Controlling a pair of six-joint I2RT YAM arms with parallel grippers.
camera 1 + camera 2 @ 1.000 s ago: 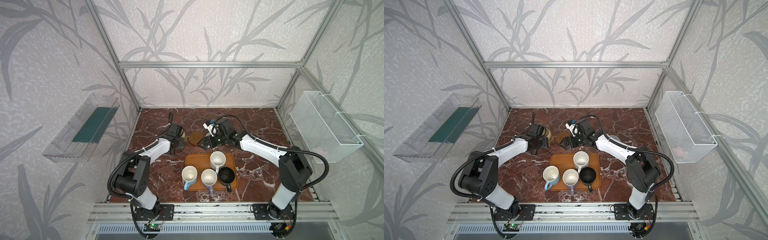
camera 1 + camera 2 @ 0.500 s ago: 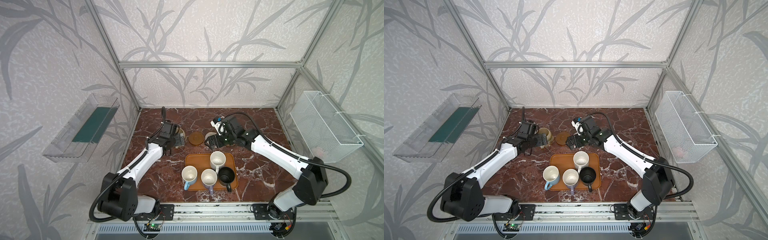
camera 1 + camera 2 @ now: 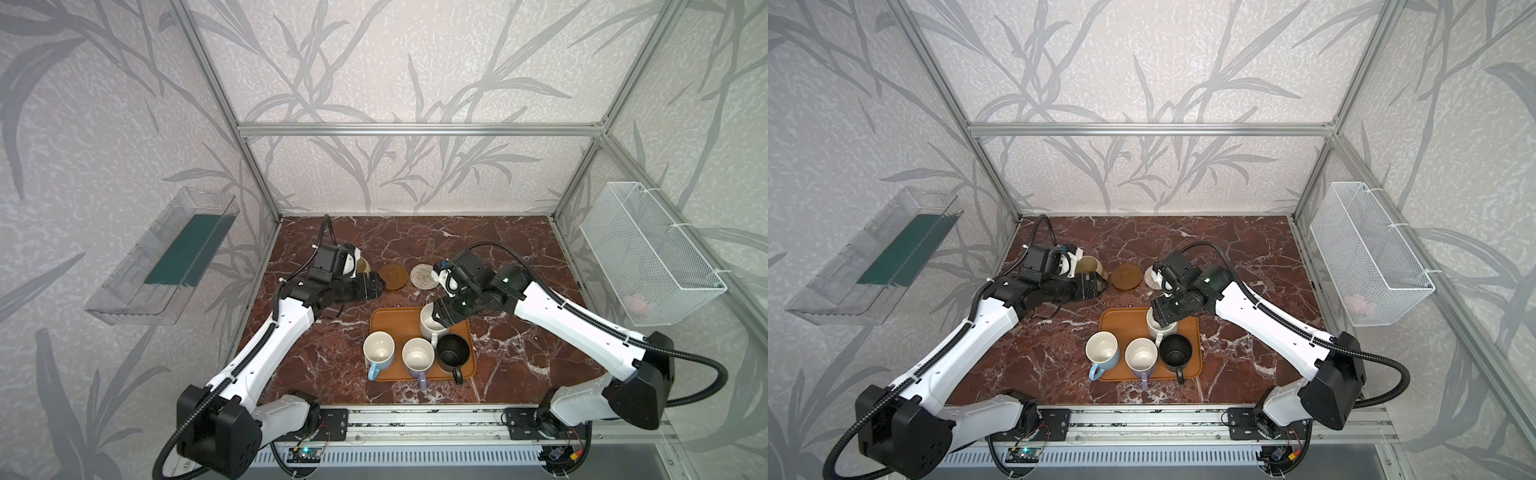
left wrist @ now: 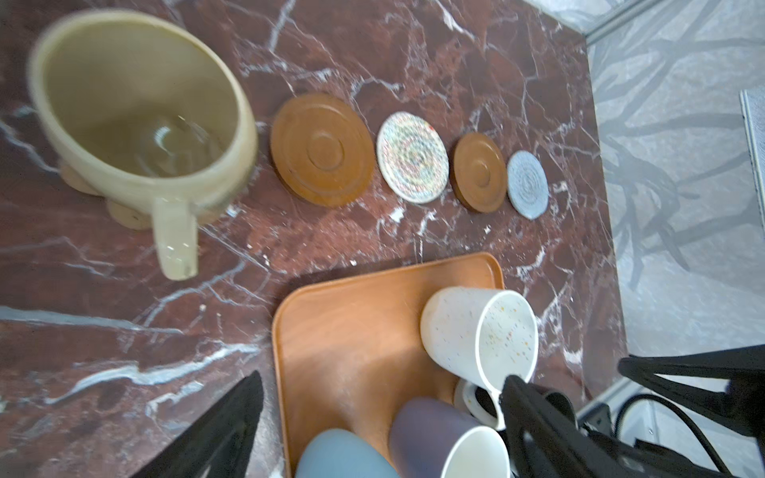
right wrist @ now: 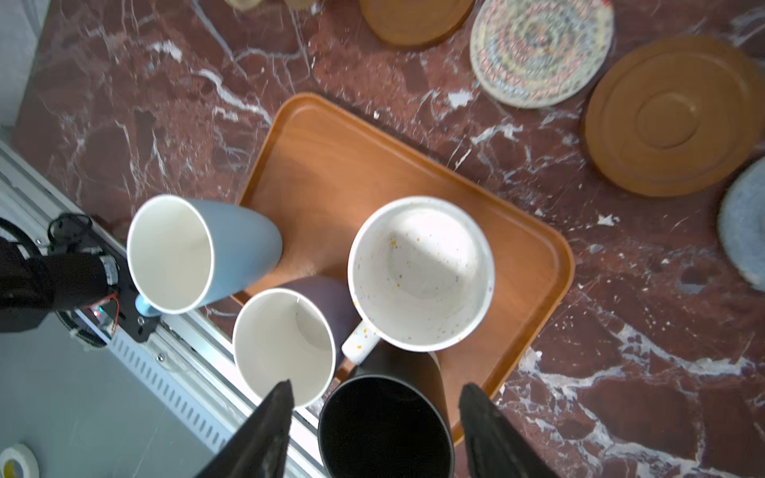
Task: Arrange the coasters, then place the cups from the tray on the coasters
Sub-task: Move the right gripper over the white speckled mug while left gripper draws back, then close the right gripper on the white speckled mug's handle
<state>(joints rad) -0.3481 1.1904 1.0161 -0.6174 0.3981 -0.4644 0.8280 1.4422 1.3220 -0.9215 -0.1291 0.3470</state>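
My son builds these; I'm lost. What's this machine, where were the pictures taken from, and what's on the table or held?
Two robot arms with pincers work at a marble table. Two pictures look down from overhead; two come from cameras on the wrists. The cream mug sits on a tan coaster; four more coasters lie in a row beside it. The tray holds four mugs: speckled white, blue, lavender, black. The left gripper and right gripper both stand open, holding nothing.

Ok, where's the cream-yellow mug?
The cream-yellow mug stands on the tan coaster at the row's left end in both top views, beside the bigger brown wooden coaster.
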